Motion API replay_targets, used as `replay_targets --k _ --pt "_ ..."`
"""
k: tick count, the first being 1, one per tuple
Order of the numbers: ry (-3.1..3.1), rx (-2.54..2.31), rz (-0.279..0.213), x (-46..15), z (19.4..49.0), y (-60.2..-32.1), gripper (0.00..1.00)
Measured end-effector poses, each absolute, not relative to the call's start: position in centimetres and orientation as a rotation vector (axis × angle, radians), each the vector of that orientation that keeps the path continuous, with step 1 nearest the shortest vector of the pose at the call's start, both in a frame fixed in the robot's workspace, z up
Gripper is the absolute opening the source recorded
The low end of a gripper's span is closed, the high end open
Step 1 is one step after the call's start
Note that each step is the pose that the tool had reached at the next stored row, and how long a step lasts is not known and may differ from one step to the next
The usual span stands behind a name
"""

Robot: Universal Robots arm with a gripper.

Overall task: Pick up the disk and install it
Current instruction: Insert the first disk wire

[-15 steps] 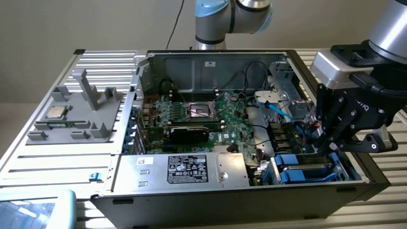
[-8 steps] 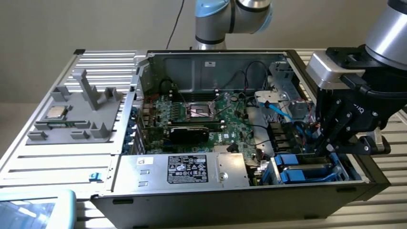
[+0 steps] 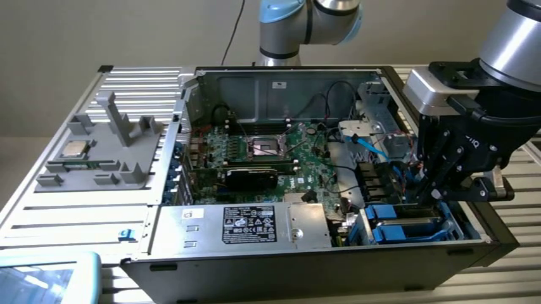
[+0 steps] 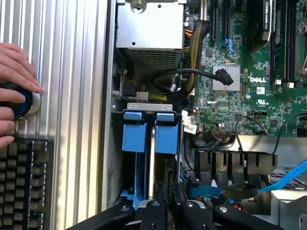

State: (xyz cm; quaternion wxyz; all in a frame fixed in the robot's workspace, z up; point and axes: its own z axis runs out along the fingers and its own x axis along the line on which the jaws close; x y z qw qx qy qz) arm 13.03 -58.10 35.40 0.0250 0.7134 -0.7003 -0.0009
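Note:
The disk [image 4: 151, 158] stands on edge in the drive bay at the case's front corner, on the exterior view's right. It is the thin dark thing at my fingertips, beside the silver strip between the blue carrier tabs [image 4: 134, 138]. In the exterior view the disk [image 3: 404, 223] is mostly hidden below my fingers. My gripper [image 3: 427, 201] reaches down into that bay from above, and its black fingers [image 4: 154, 211] close in tight around the disk. My gripper [image 4: 168, 208] looks shut on the disk. The disk's label face is hidden.
The open tower case [image 3: 473, 240] holds a motherboard [image 3: 270, 152], a silver power supply box [image 3: 249, 225] and loose cables [image 4: 182, 76] beside the bay. A grey fixture [image 3: 101, 158] with a CPU chip [image 3: 75, 150] lies outside it. A hand [image 4: 14, 72] rests on a round knob beside a keyboard [image 4: 21, 182].

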Motion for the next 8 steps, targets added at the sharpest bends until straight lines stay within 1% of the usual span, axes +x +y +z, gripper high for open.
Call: replay_targets --k 8 --pt "-2.158 2.196 0.016 13.01 35.23 -57.69 0.16"
